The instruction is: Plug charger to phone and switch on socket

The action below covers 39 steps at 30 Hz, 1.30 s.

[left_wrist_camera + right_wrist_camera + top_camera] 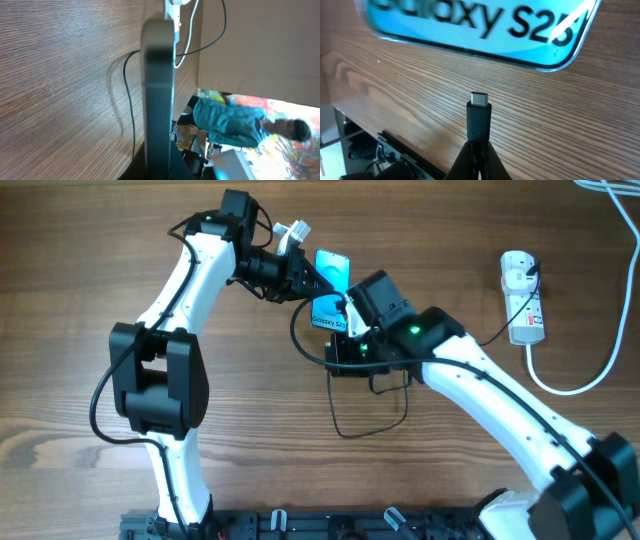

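So that plug and port line up, left fingers clench the phone above the counter while right fingers pinch the charger facing it.

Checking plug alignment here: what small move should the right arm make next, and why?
Probably ease the right gripper forward toward the phone: its charger plug points at the phone's near edge, bare wood showing between, so not inserted yet.
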### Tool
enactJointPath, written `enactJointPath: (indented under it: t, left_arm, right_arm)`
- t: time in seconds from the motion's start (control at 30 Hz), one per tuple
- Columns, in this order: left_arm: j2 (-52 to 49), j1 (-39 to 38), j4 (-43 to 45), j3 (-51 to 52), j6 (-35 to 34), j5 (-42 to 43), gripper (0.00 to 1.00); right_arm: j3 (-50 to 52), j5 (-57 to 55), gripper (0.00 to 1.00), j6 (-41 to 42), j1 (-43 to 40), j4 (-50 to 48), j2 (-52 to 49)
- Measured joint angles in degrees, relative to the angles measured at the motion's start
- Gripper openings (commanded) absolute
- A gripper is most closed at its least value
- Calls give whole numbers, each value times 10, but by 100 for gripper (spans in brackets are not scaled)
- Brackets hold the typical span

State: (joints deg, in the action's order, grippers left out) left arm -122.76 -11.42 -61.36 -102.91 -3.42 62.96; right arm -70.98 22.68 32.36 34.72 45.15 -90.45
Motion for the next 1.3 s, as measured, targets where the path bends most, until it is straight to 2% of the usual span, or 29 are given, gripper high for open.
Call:
enactJointPath:
  t: [0.13, 0.37, 0.63, 1.3]
  left_arm:
    - [0, 0, 6, 0, 37, 46, 4]
    - [0, 0, 17, 0, 59, 106, 4]
    - [0, 0, 23, 0, 59, 108, 4]
    - [0, -10, 16, 0, 62, 104, 4]
  right_arm:
    - [-11, -23, 4, 10, 0, 19, 60]
    - [-12, -41, 4, 18, 3, 43, 68]
    - [-12, -112, 4, 45, 30, 23, 68]
    - [-12, -124, 4, 53, 30, -2, 45]
